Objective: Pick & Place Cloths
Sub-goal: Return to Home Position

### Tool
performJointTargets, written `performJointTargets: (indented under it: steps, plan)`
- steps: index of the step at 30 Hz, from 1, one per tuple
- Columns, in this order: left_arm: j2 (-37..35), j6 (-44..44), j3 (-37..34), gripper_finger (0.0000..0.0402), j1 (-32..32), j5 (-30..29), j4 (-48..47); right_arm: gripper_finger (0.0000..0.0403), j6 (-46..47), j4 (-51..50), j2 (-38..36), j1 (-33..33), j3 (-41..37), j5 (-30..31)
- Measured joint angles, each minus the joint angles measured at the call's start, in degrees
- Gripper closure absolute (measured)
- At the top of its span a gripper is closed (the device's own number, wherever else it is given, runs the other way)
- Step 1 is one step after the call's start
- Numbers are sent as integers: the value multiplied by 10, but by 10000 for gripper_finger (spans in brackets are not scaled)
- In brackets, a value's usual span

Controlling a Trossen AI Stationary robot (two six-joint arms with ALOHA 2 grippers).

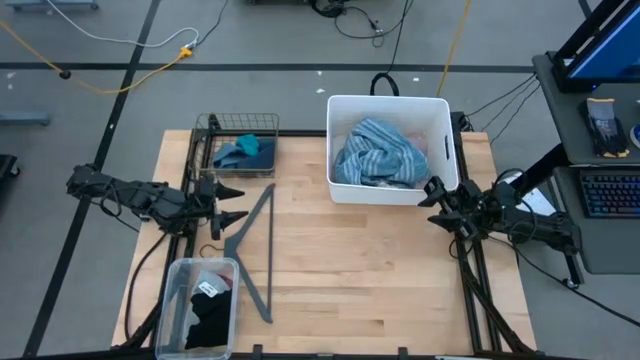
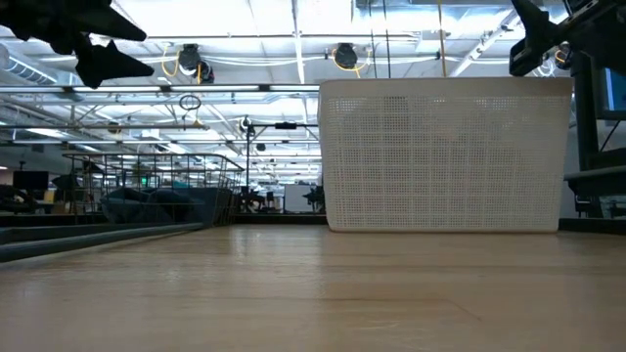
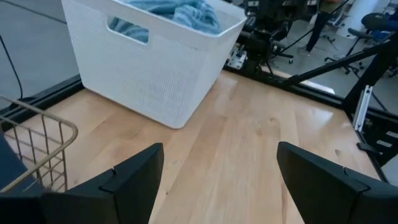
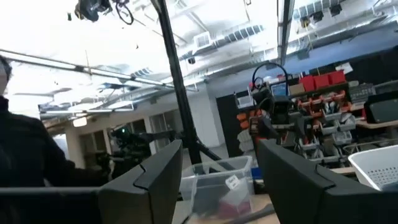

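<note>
Left end effector (image 3: pixel 219 163) wide, empty; right end effector (image 4: pixel 219 155) part open, empty. Blue-striped towel (image 3: pixel 180 12) in white laundry bin (image 3: pixel 143 74) ahead of left: soft, limp; pinch raised fold.

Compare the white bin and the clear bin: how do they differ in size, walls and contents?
The white bin is larger than the clear bin. The white bin's walls are opaque mesh; the clear bin's are see-through. The white bin holds a blue-striped cloth; the clear bin holds black cloth. Both are rectangular, open-topped and stand on the table.
</note>
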Motion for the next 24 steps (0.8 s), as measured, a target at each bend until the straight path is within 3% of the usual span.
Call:
performJointTargets:
  steps: [5,13,16,24]
  plan:
    - [1,2,0,84,0,5,-23,202,-3,66,0,0,0,1]
    - [0,-70,0,82,0,5,-13,202,-10,222,2,0,-1,-22]
    - [1,-71,0,81,0,5,-6,202,10,217,2,0,-1,-60]
    - [1,-49,0,91,0,5,-13,202,85,143,46,14,6,-76]
